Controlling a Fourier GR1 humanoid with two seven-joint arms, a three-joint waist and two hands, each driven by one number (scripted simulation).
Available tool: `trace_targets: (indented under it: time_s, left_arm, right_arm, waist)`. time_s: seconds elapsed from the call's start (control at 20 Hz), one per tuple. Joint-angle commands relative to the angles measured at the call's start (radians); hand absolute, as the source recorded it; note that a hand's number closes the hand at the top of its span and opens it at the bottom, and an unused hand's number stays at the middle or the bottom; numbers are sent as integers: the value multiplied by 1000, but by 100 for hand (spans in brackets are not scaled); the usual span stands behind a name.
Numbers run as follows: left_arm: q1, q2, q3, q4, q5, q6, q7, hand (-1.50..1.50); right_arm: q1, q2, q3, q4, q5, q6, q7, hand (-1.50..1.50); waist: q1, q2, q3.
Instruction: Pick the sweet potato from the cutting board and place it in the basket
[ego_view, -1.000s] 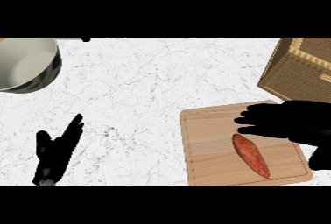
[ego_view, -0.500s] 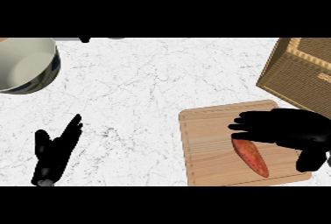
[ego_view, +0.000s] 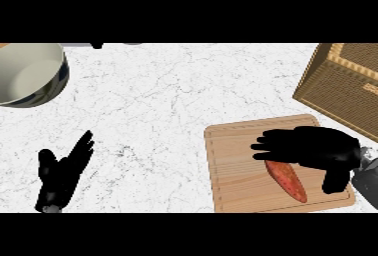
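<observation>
Your robot's black right hand (ego_view: 310, 149) has slid further left over the pale wooden cutting board (ego_view: 236, 172) in the past second. It now covers the upper end of the long orange-red sweet potato (ego_view: 289, 182).

At far left, a round cream bowl with a dark outer wall (ego_view: 26, 75) stands on the white marbled counter (ego_view: 170, 100), well above the black left hand (ego_view: 63, 172). That hand rests low near the view's left edge with its fingers straight and together, pointing up and to the right. It holds nothing.

To the right, the sweet potato lies flat on the board, slanting down and to the right from under the right hand's fingers. This hand is spread: its fingers reach left and its thumb (ego_view: 332, 182) hangs downward just to the right of the potato. Nothing is closed round the potato, which is not lifted. The square woven wicker basket (ego_view: 343, 82) sits above and to the right of this hand, just past the board's far corner.
</observation>
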Motion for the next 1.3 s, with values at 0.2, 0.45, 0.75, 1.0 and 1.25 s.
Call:
trace_targets:
  time_s: [0.2, 0.45, 0.75, 1.0, 1.25]
  left_arm:
    - [38, -16, -22, 39, -21, -2, 75, 0]
    - [30, -20, 0, 30, -14, -16, 94, 0]
    - [76, -26, 20, 74, -24, -41, 30, 0]
    - [22, -53, 21, 103, -51, -27, 29, 0]
    - [35, -58, 16, 70, -66, -19, 56, 0]
  right_arm:
    - [14, 61, 60, 56, 145, -22, 26, -150]
    - [41, 61, 33, 63, 167, -16, -2, -150]
    - [82, 68, 23, 7, 189, -21, 1, -150]
    - [54, 179, 60, 118, 257, -44, 18, -150]
    - [63, 128, 42, 102, 292, -129, -93, 150]
  waist:
    - [1, 11, -13]
    - [-5, 9, -14]
    - [-10, 8, -14]
    - [-3, 11, -14]
    - [-8, 10, -13]
